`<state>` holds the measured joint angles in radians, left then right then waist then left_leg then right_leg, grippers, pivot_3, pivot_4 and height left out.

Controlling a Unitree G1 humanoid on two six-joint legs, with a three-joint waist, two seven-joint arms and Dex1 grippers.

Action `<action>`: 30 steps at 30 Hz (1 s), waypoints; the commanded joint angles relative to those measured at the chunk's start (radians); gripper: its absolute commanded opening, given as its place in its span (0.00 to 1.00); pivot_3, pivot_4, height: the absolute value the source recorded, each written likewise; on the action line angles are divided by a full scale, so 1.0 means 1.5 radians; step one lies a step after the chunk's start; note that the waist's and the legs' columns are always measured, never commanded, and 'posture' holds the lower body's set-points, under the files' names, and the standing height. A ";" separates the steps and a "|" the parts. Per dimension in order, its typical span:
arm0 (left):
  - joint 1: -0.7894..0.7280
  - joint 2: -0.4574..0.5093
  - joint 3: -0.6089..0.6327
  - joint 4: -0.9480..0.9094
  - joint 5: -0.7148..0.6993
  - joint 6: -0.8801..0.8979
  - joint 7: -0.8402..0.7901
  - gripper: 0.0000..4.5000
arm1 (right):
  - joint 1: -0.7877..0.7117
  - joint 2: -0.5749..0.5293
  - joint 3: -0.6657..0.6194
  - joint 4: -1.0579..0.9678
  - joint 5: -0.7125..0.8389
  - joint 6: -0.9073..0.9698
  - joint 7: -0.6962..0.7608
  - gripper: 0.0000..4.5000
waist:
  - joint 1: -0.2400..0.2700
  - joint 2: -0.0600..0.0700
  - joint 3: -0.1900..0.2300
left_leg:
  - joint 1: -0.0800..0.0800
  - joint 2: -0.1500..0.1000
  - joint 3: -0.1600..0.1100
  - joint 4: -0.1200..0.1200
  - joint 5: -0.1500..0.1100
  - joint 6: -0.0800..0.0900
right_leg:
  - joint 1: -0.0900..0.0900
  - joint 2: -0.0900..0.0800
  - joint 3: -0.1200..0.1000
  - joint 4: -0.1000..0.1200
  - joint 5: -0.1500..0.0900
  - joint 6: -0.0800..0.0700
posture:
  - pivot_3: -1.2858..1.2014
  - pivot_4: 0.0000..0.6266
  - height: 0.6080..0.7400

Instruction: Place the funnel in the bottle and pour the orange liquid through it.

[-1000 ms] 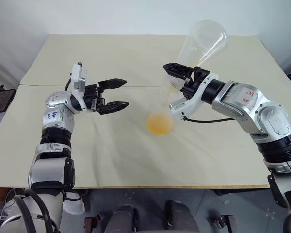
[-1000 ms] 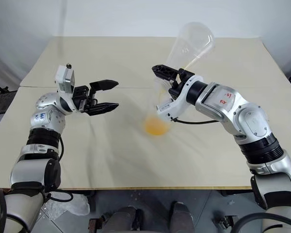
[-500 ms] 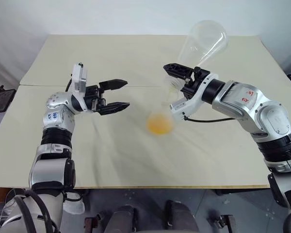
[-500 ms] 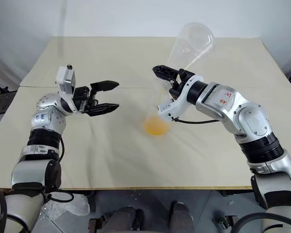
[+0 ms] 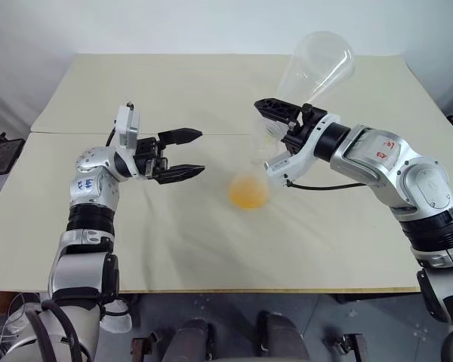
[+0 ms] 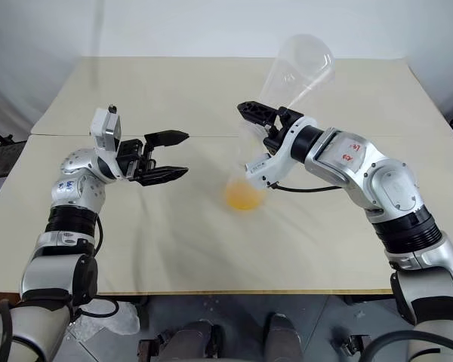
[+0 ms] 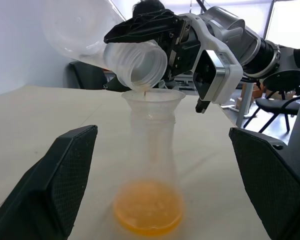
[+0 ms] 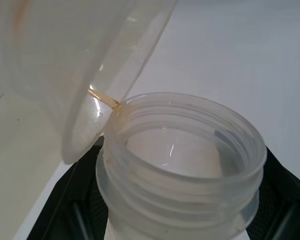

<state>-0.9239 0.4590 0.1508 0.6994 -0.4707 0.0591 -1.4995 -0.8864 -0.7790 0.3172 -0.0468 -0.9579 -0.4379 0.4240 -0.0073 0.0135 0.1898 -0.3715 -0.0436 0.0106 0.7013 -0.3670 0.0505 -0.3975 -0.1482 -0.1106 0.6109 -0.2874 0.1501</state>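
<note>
Left wrist view | right gripper (image 7: 155, 37) clamps tilted flask (image 7: 115, 40) | left gripper (image 5: 190, 154) wide open, empty | no readable labels

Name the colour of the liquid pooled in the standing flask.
Bright yellow-orange liquid, clearest in the left wrist view.

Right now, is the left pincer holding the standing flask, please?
No: the left pincer hangs open beside the flask, touching nothing.
</note>
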 commanded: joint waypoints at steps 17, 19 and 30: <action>-0.009 0.001 0.001 -0.020 -0.001 0.001 -0.006 1.00 | 0.061 0.086 -0.129 -0.092 0.202 0.197 0.090 0.63 | 0.001 0.000 0.000 | 0.000 0.000 0.000 0.000 0.000 0.000 | 0.000 0.000 -0.001 0.000 0.000 0.000 | 0.52 0.24 1.00; -0.009 0.003 -0.004 -0.023 0.002 0.003 -0.006 1.00 | 0.080 0.115 -0.162 -0.119 0.236 0.274 0.109 0.63 | 0.001 0.000 0.000 | 0.000 0.000 0.000 0.000 0.000 0.000 | 0.000 0.000 -0.001 0.001 0.000 0.000 | 0.52 0.24 1.00; -0.018 0.026 -0.017 -0.030 0.011 0.015 -0.014 1.00 | 0.135 0.222 -0.406 -0.150 0.515 0.623 0.106 0.63 | 0.002 0.000 0.000 | 0.000 0.000 -0.002 0.000 0.000 0.000 | 0.000 0.000 -0.001 0.001 0.000 0.000 | 0.52 0.24 1.00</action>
<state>-0.9306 0.4844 0.1296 0.6851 -0.4579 0.0775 -1.4997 -0.6796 -0.4484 -0.2218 -0.2492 -0.2595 0.4622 0.6027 -0.0036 0.0134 0.1897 -0.3716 -0.0440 0.0085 0.7020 -0.3670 0.0506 -0.3974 -0.1483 -0.1117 0.6129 -0.2874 0.1501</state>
